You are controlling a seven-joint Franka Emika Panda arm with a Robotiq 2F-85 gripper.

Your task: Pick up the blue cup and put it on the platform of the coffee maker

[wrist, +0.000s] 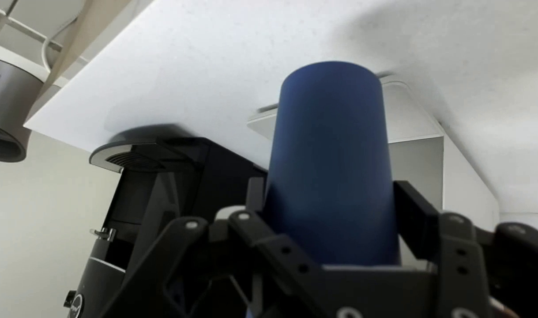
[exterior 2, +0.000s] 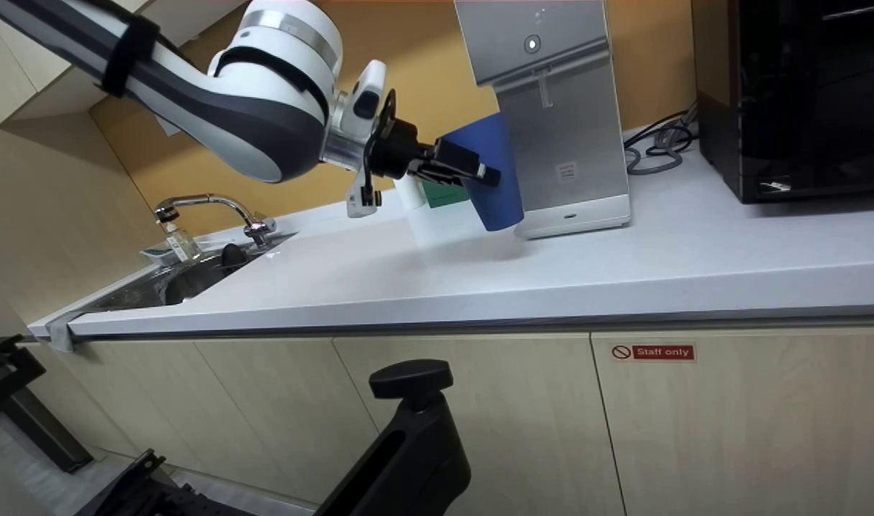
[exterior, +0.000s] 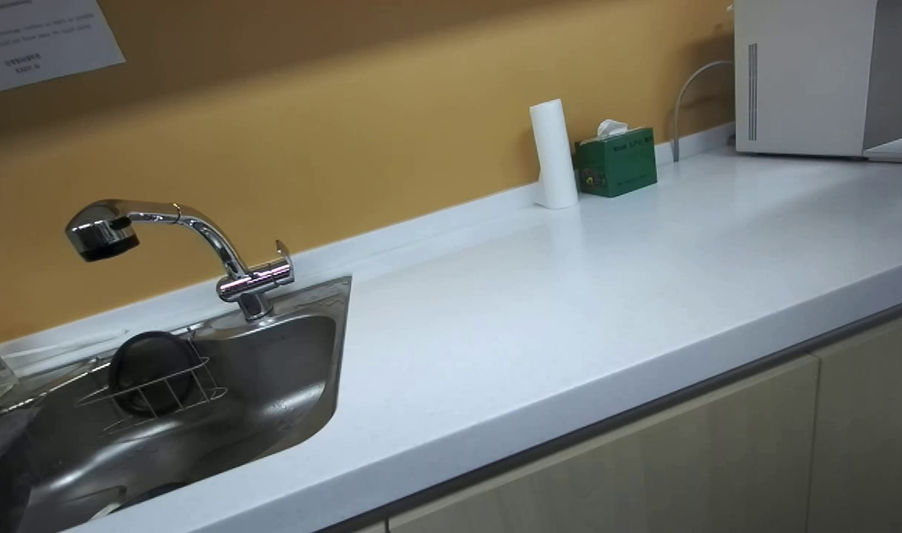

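The blue cup (exterior 2: 507, 190) is held in the air just above the counter, tilted, in front of the grey dispenser. It also fills the middle of the wrist view (wrist: 330, 150), narrower base away from the gripper. My gripper (exterior 2: 488, 175) is shut on the cup, with one finger on each side in the wrist view (wrist: 328, 198). The black coffee maker (wrist: 174, 212) shows in the wrist view, left of the cup, with a rounded slotted platform (wrist: 134, 160). A black machine (exterior 2: 809, 107) stands at the right in an exterior view. The cup and gripper are outside the view along the sink.
The tall grey dispenser (exterior 2: 566, 136) stands right behind the cup. Cables (exterior 2: 662, 147) lie between it and the black machine. A green tissue box (exterior: 619, 164) and a white paper roll (exterior: 556, 155) stand by the wall. A sink (exterior: 273, 385) is farther along the counter (exterior: 569, 296).
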